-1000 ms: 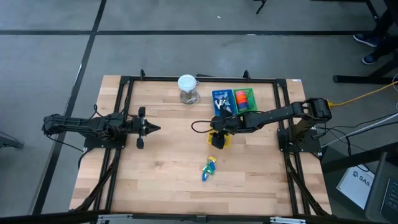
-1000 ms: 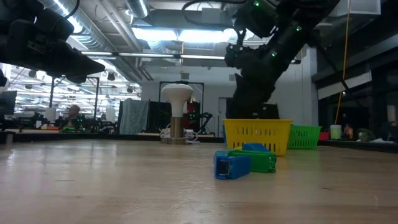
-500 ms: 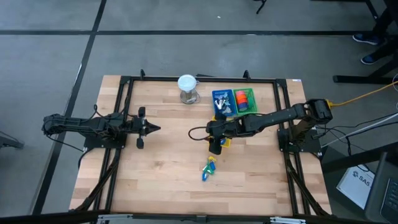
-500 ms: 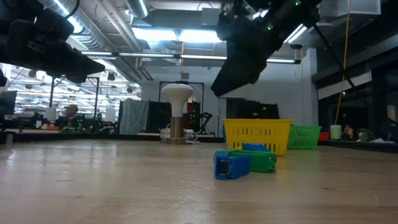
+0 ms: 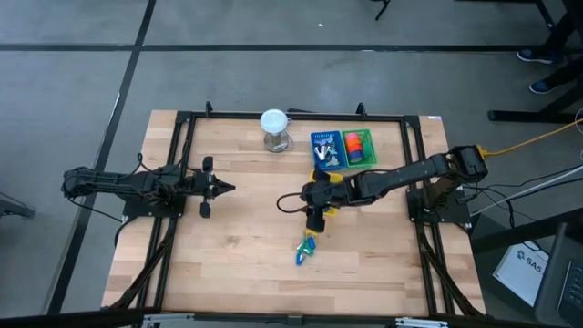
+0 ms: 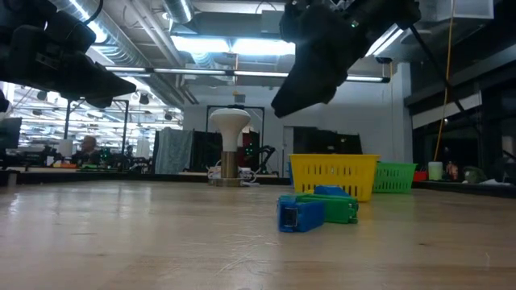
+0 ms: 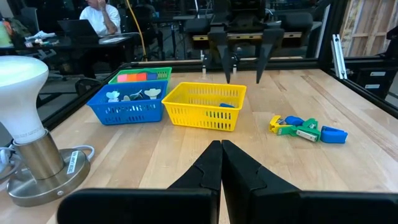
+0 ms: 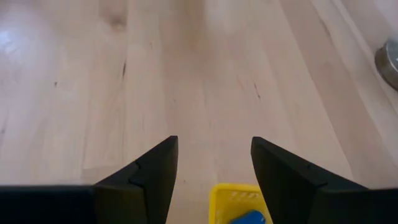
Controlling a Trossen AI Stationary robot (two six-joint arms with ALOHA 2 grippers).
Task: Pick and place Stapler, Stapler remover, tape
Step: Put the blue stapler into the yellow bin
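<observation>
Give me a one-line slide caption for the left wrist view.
Shut left tool faces yellow basket, blue basket and stapler pile; open right tool hangs above.

Grey concrete floor, ceiling strip lights, desks behind, seated person

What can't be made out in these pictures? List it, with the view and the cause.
- Yellow basket, high view: mostly covered by the right arm; contents unseen there.
- Yellow basket, right wrist view: cut off by the picture's edge; only a corner and a blue piece show.
- Pile of slim coloured pieces, high view: too small to count.
- Right gripper, low view: backlit, a dark shape.
- Blue basket, left wrist view: contents too small to name.
</observation>
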